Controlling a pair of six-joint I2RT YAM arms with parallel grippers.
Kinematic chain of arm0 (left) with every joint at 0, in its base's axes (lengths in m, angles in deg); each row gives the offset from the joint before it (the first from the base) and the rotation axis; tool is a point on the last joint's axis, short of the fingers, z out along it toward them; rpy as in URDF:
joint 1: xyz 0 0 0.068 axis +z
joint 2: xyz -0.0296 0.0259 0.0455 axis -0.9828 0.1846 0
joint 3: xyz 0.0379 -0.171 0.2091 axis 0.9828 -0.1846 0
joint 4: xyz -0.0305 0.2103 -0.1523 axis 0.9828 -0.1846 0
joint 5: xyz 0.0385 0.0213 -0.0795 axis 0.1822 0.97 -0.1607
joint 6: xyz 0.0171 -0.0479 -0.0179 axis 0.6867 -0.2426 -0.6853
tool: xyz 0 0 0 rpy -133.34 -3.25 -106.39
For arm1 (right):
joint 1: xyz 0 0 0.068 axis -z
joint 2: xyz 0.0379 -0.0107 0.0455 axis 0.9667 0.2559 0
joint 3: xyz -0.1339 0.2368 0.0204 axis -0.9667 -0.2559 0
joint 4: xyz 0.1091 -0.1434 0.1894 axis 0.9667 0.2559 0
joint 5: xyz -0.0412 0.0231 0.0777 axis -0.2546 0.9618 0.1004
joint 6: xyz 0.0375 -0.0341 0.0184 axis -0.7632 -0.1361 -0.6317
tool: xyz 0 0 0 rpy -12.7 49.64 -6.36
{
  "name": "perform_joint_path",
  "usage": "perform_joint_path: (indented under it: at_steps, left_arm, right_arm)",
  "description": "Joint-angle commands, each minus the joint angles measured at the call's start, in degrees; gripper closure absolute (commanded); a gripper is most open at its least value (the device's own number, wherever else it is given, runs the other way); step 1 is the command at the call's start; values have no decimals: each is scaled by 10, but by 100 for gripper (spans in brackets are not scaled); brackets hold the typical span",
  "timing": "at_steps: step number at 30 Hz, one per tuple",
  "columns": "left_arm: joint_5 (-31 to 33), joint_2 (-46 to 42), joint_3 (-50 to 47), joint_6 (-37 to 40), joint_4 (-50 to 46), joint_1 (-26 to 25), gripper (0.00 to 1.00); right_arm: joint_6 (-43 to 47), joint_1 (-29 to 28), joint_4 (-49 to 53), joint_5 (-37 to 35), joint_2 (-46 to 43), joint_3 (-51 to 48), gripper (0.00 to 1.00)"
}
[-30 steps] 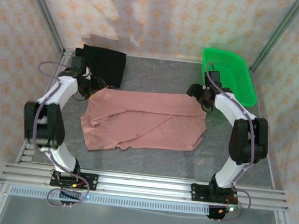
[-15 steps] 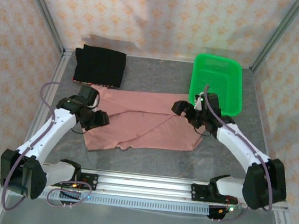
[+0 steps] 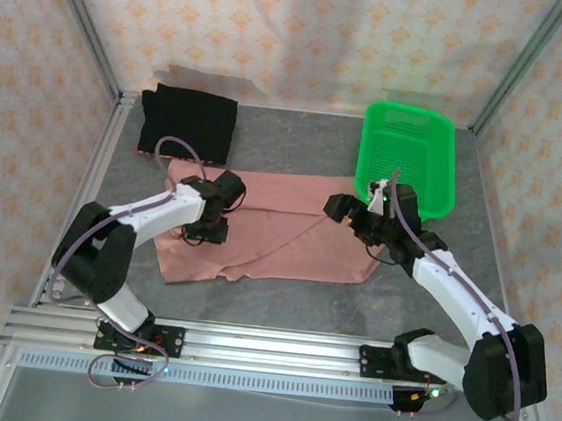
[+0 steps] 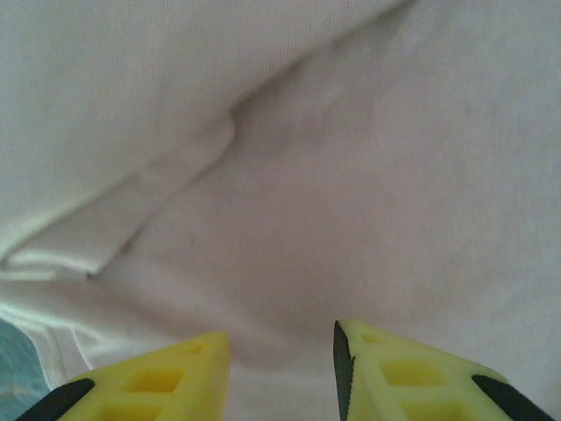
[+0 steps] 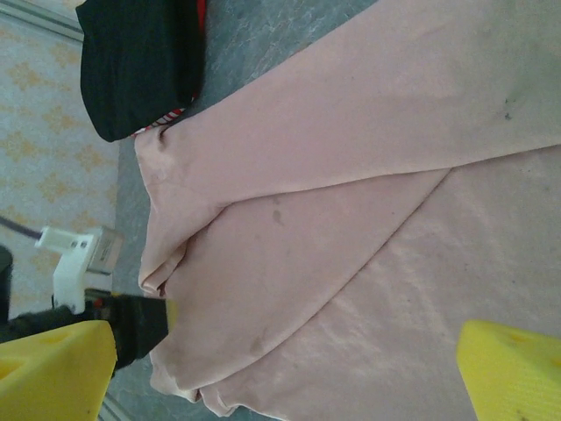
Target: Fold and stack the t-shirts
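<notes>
A dusty-pink t-shirt (image 3: 288, 236) lies spread and loosely folded across the middle of the table, its flaps overlapping. A black t-shirt (image 3: 188, 123) lies folded at the back left; its red edge shows in the right wrist view (image 5: 140, 61). My left gripper (image 3: 206, 225) is down on the pink shirt's left part. In the left wrist view its yellow fingers stand a little apart right over the pink cloth (image 4: 289, 175), the left gripper (image 4: 279, 340) gripping nothing I can see. My right gripper (image 3: 353, 218) hovers over the shirt's right edge, wide open (image 5: 285, 368) above the pink cloth (image 5: 351, 219).
A green mesh basket (image 3: 435, 177) stands at the back right, just behind my right arm. Metal frame posts and patterned walls close in the grey table (image 3: 298, 147). A rail runs along the near edge (image 3: 266, 350).
Both arms swung in from the shirt's back corners. My left gripper moved right onto the pink shirt and its jaws narrowed. My right gripper opened wide and settled near the shirt's right edge.
</notes>
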Motion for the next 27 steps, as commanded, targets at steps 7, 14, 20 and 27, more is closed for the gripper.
perform_joint_path:
  at_steps: [7,14,20,27]
  left_arm:
    - [110,74,51,56,13,-4,65]
    - [145,104,68,74,18,-3,65]
    - [187,111,75,86,24,-2,65]
    - [177,133,91,100,24,3,66]
  right_arm:
    - [11,-1,24,-8,-48,-24,1]
    - [11,0,24,-8,-49,-25,1]
    - [14,0,26,-6,-48,-25,1]
    - [18,4,39,-6,-49,-20,1]
